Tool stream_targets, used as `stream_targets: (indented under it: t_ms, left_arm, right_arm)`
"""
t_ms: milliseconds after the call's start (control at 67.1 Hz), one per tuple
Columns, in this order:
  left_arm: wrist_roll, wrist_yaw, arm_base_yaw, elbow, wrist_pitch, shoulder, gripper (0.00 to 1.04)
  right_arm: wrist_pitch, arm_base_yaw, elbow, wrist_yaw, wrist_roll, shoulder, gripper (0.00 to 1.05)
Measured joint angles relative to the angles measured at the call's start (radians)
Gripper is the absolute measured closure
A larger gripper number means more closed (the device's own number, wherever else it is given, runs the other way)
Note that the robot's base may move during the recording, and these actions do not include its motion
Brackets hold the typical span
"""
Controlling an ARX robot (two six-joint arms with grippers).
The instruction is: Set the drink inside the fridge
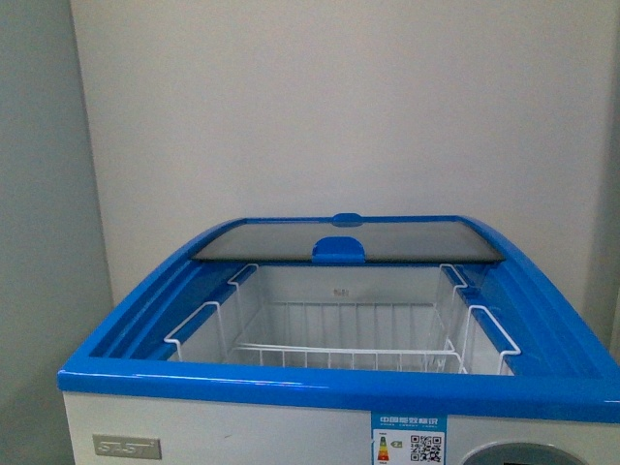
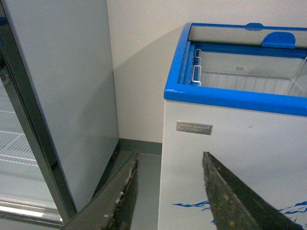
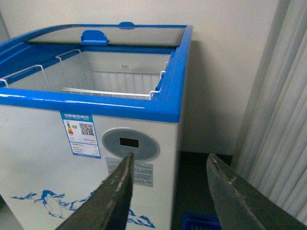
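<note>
The fridge (image 1: 320,387) fills the lower half of the front view with its glass lid (image 1: 349,240) slid to the back, so the white wire basket (image 1: 339,344) inside lies open across the middle of the frame. The drink shows in none of the three views, and the basket looks bare. In the left wrist view the left gripper (image 2: 168,191) reaches up from the bottom centre, its jaws spread wide with nothing between them, over the fridge's white front and the grey cabinet (image 2: 62,96) at the left. The right gripper (image 3: 168,191), bottom centre of its own view, is equally wide and empty. Judging by this, the opening is ready but the bottle is not in hand; the next move calls for finding and grasping it.
</note>
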Motion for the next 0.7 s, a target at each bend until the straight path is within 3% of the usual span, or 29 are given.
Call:
stream_targets:
  t_ms: [164,253,701]
  left_arm:
    - [0.000,0.000,0.000,0.000,0.000,0.000,0.27]
    - [0.001,0.000,0.000,0.000,0.000,0.000,0.07]
    - [0.000,0.000,0.000,0.000,0.000,0.000,0.08]
  right_arm:
    - [0.000,0.000,0.000,0.000,0.000,0.000,0.27]
    - [0.000,0.000,0.000,0.000,0.000,0.000,0.06]
    - [0.000,0.000,0.000,0.000,0.000,0.000,0.08]
